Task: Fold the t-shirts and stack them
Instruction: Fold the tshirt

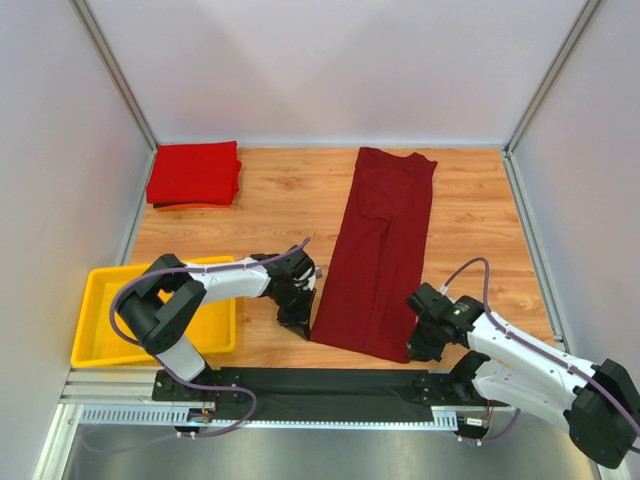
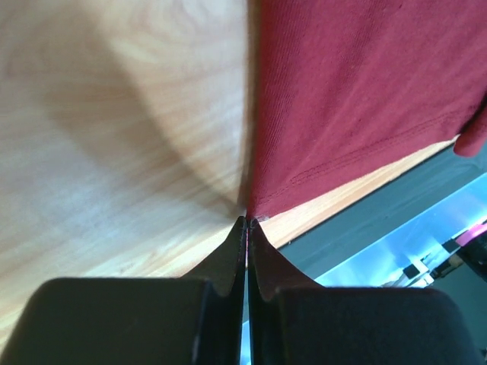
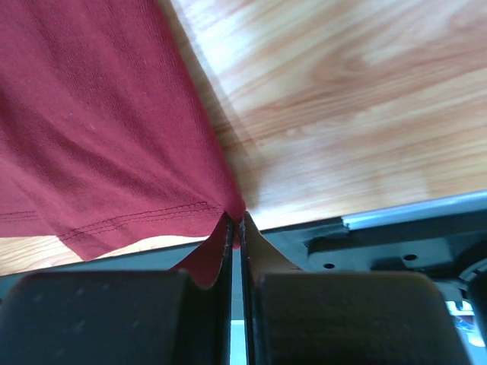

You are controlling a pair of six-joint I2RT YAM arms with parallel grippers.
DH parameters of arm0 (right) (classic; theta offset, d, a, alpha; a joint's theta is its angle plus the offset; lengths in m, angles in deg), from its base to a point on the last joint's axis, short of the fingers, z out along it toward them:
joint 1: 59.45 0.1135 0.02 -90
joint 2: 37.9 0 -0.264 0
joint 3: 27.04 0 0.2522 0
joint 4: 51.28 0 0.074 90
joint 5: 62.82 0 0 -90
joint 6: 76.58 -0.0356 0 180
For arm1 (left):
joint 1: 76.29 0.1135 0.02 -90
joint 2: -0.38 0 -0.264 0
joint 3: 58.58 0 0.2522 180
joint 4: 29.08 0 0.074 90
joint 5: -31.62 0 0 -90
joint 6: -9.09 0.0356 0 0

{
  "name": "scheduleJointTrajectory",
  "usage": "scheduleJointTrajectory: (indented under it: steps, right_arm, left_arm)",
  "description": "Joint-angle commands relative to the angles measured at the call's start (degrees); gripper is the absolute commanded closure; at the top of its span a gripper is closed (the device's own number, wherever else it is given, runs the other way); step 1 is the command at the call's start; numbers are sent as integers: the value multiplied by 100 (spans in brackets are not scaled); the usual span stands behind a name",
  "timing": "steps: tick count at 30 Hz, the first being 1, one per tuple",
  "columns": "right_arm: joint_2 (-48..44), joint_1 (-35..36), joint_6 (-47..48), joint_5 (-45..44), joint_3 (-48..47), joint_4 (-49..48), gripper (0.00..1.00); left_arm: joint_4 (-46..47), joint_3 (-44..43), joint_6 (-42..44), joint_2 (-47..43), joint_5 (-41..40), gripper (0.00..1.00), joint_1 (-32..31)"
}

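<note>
The dark maroon t-shirt [image 1: 380, 250] lies as a long folded strip down the middle of the table. My left gripper [image 1: 302, 328] is shut on its near left corner [image 2: 262, 205]. My right gripper [image 1: 413, 350] is shut on its near right corner [image 3: 228, 207]. The hem stitching shows in both wrist views. The brighter red t-shirt [image 1: 195, 172] lies folded at the far left corner of the table, away from both grippers.
A yellow plastic tray [image 1: 100, 320] stands at the near left, beside the left arm. A black strip and metal rail [image 1: 330, 390] run along the near table edge. White walls close in the left, far and right sides.
</note>
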Motion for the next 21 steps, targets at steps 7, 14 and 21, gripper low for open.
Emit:
scheduleJointTrajectory:
  steps: [7, 14, 21]
  right_arm:
    - [-338, 111, -109, -442, -166, 812, 100]
    - [-286, 120, -74, -469, -253, 838, 100]
    - [-57, 120, 49, -557, -517, 786, 100]
  left_arm:
    - [-52, 90, -385, -619, 48, 100, -50]
    - [36, 134, -420, -593, 214, 100, -49]
    - [-103, -173, -306, -435, 487, 95, -137]
